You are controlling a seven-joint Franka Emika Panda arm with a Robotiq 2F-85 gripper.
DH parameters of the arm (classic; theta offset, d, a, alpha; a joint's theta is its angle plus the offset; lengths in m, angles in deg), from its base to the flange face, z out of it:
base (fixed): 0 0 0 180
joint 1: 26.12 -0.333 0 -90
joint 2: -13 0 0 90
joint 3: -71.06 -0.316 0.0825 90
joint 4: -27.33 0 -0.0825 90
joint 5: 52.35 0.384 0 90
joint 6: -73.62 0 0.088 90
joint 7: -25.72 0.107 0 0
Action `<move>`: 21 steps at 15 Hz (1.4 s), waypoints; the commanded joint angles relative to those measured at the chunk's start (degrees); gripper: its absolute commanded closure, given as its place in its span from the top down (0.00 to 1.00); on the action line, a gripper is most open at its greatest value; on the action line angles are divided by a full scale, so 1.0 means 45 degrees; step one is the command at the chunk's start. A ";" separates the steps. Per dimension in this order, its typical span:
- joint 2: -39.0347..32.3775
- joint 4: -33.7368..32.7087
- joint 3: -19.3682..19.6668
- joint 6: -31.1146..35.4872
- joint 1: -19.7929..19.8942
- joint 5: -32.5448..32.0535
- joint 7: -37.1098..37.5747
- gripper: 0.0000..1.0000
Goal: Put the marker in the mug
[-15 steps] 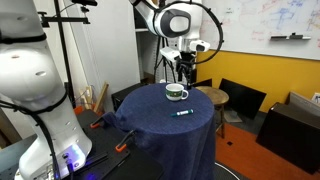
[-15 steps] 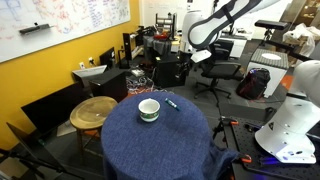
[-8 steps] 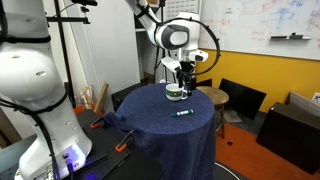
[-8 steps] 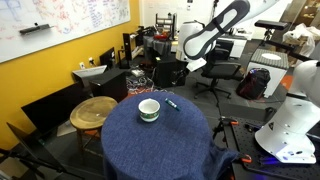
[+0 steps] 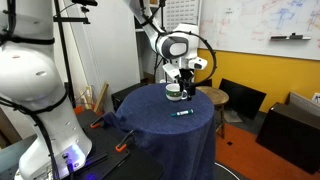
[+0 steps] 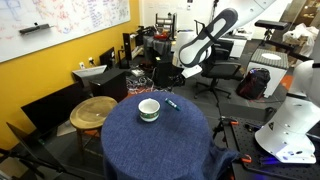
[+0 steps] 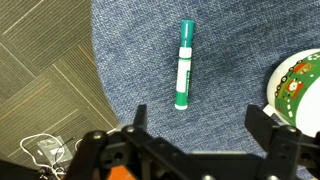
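The teal-green marker with a pale band lies flat on the blue tablecloth, lengthwise ahead of my gripper. The gripper is open and empty, hovering above the cloth with its fingers spread wide. The white mug with a green print shows at the right edge. In both exterior views the marker lies beside the mug on the round table. The gripper hangs above the table's far side.
A round wooden stool stands next to the table. Black chairs and a yellow wall are behind. A large white robot body is in the foreground. Carpet and cables lie past the table edge.
The arm has come down and moved in toward the table over the last second. The marker and mug have not moved.
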State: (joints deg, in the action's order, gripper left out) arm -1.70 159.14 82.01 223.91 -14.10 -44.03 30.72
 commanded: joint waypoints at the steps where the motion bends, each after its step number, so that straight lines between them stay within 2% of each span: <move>1: -0.0918 -0.0840 -0.0244 -0.0034 0.0092 0.0529 0.0029 1.00; 11: -0.2896 -0.2418 -0.0307 -0.0299 0.0138 0.0514 0.0284 1.00; 21: -0.3970 -0.3053 -0.0778 -0.0303 0.0186 0.1097 0.0320 1.00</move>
State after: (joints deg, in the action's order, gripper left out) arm -18.12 147.36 79.55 223.87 -13.86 -40.31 30.73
